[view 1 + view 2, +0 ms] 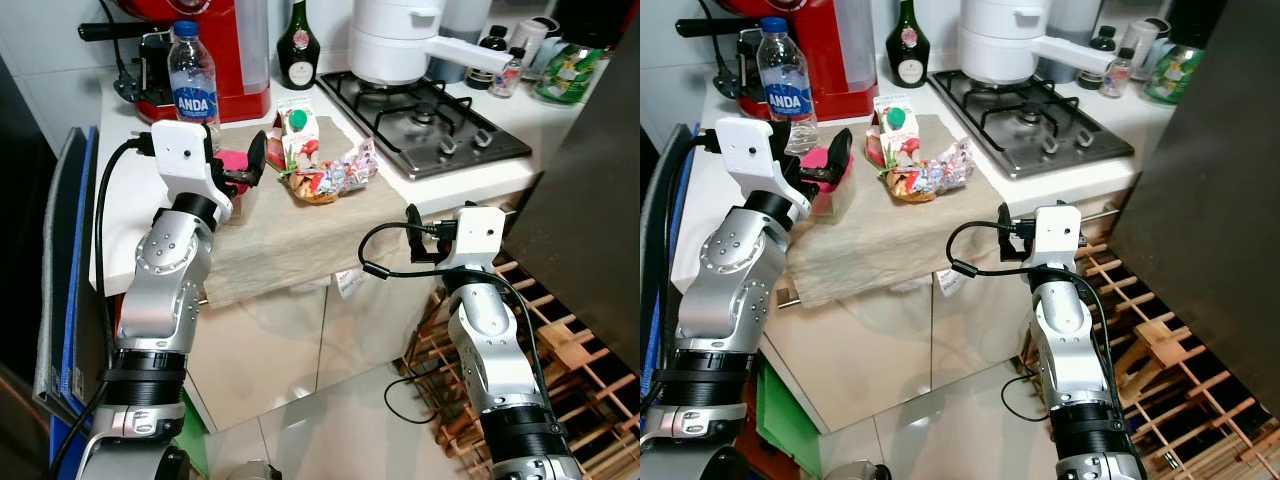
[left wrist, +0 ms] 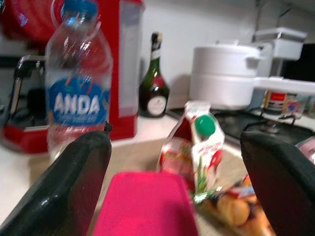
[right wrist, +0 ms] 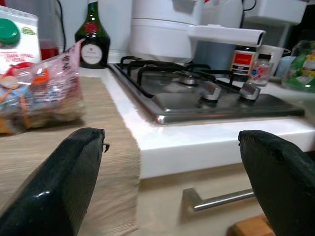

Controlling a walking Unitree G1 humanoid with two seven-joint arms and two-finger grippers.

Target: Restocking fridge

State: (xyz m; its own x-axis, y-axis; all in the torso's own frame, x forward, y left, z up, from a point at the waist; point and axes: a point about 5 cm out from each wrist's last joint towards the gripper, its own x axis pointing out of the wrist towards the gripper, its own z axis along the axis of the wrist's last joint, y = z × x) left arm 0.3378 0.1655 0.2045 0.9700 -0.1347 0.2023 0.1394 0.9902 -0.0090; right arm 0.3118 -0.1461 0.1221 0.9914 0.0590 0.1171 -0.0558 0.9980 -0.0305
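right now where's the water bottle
In the left eye view the ANDA water bottle stands at the counter's back left, against the red coffee machine, just beyond the open left claw.

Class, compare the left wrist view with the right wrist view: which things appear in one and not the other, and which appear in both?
Left wrist view alone: the water bottle, the red machine behind it, and the pink container between the open left gripper fingers.

Right wrist view alone: the gas hob's knobs, the counter edge, and the drawer handle below the open right gripper.

Shared: the green-capped carton, the snack bag, the dark green bottle, the white pot, the gas hob and the beige cloth.
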